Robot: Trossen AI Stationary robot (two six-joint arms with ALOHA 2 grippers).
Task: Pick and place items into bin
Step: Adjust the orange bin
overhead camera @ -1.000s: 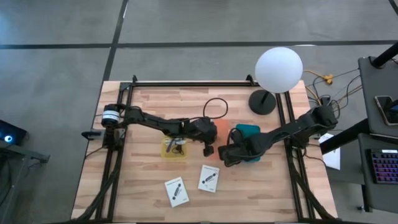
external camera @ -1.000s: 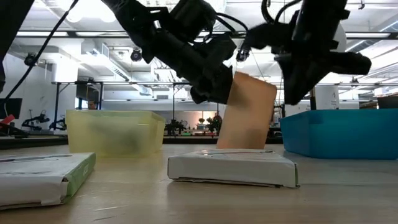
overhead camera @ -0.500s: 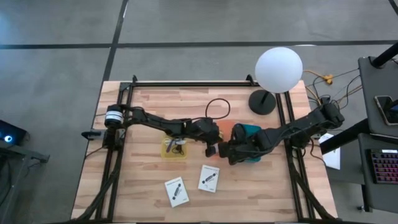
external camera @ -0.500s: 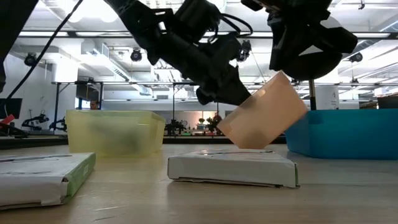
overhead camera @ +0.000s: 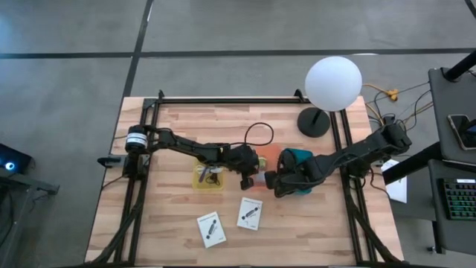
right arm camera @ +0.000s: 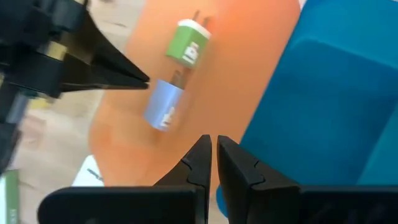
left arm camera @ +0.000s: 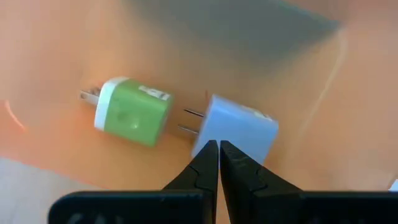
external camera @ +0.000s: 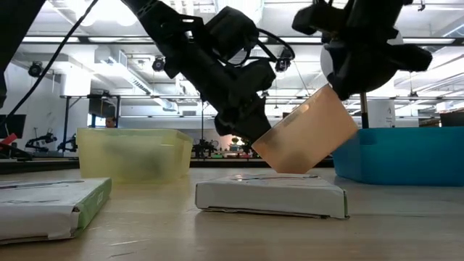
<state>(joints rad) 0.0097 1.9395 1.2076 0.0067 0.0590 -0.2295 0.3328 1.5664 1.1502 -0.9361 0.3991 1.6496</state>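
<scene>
An orange bin [external camera: 304, 138] stands tipped at the table's middle [overhead camera: 266, 158], its lower edge hidden behind a white card box [external camera: 272, 194]. Inside it lie a green plug [left arm camera: 130, 112] and a light-blue plug [left arm camera: 239, 127]. My left gripper [left arm camera: 219, 149] is shut and reaches into the bin's open side [external camera: 254, 141], its tips at the blue plug. My right gripper [right arm camera: 211, 142] is shut on the bin's raised rim. Two white cards [overhead camera: 210, 229] [overhead camera: 250, 214] lie flat toward the near edge. A black cable [overhead camera: 258, 132] lies looped behind the bin. My left gripper has its shut fingertips [right arm camera: 144, 79] at the blue plug's pronged end [right arm camera: 168, 84], coming slanting down from the table's left; I cannot tell whether they touch it. My right gripper pinches the orange bin's wall at its rim [right arm camera: 227, 134], one finger inside and one outside, coming steeply from above. The bin hangs tilted from that rim [external camera: 335, 93], open side toward the left arm.
A teal bin [overhead camera: 299, 158] stands right against the orange one, on its right. A yellow bin [overhead camera: 208, 179] with small things in it stands under the left arm. The white globe lamp [overhead camera: 332, 82] stands at the far right corner.
The orange bin has tipped over from nearly upright to a strong slant, its raised rim swinging toward the right while its lower edge stayed down. My right gripper rose slightly with the rim. My left gripper tilted further downward into the bin.
</scene>
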